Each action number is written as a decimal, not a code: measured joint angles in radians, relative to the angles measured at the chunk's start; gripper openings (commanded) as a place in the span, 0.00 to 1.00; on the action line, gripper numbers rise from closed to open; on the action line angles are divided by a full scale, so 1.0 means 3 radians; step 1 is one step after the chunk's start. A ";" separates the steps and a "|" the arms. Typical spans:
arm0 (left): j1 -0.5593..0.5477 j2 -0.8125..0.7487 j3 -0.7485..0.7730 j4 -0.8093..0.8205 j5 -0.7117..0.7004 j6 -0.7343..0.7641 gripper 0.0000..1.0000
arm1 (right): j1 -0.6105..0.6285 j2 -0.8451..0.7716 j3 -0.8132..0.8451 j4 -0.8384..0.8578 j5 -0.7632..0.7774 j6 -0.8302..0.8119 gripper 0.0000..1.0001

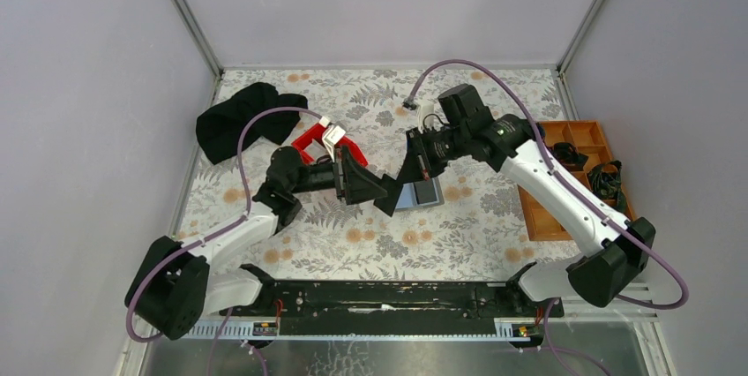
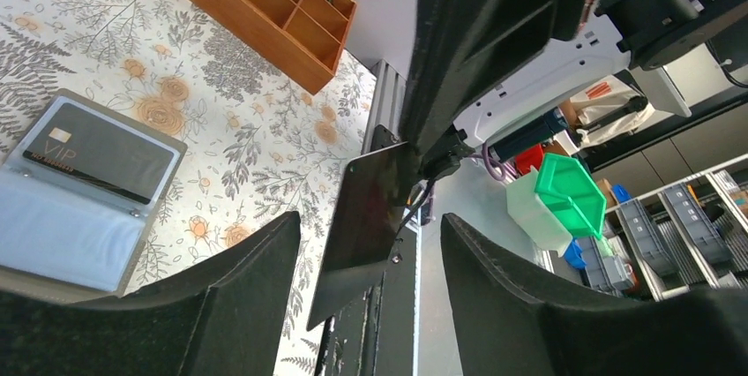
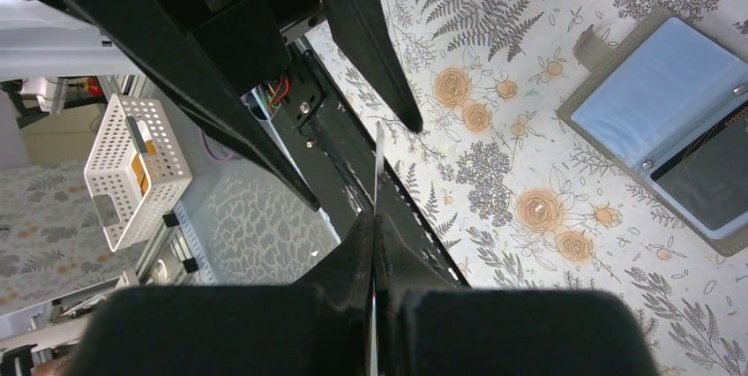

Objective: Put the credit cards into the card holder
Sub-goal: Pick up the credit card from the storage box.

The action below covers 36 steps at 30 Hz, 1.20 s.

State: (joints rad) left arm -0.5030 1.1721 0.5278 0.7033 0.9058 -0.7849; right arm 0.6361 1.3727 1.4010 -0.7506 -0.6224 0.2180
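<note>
Card (image 2: 366, 204) clenched in right jaws, left jaws spread around it, gaps both sides

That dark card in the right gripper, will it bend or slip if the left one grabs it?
Probably stiff: the dark card sticks straight out of the right gripper without sagging. Edge-on it is very thin, so likely light. Its smooth face may slip.

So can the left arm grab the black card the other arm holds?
Probably yes: the black card sticks out from the right gripper, and the left gripper has open jaws either side of it.
</note>
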 measured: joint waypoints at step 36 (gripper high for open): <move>0.0090 0.0697 -0.0006 0.0870 0.0155 -0.0573 0.00 | -0.0385 0.0356 0.0003 0.0296 -0.0245 0.0109 0.46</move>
State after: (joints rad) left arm -0.4759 1.3811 0.5259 0.9642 0.9524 -0.9569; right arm 0.5205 1.4796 1.4017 -0.6617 -0.6960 0.2508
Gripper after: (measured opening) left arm 0.012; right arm 0.413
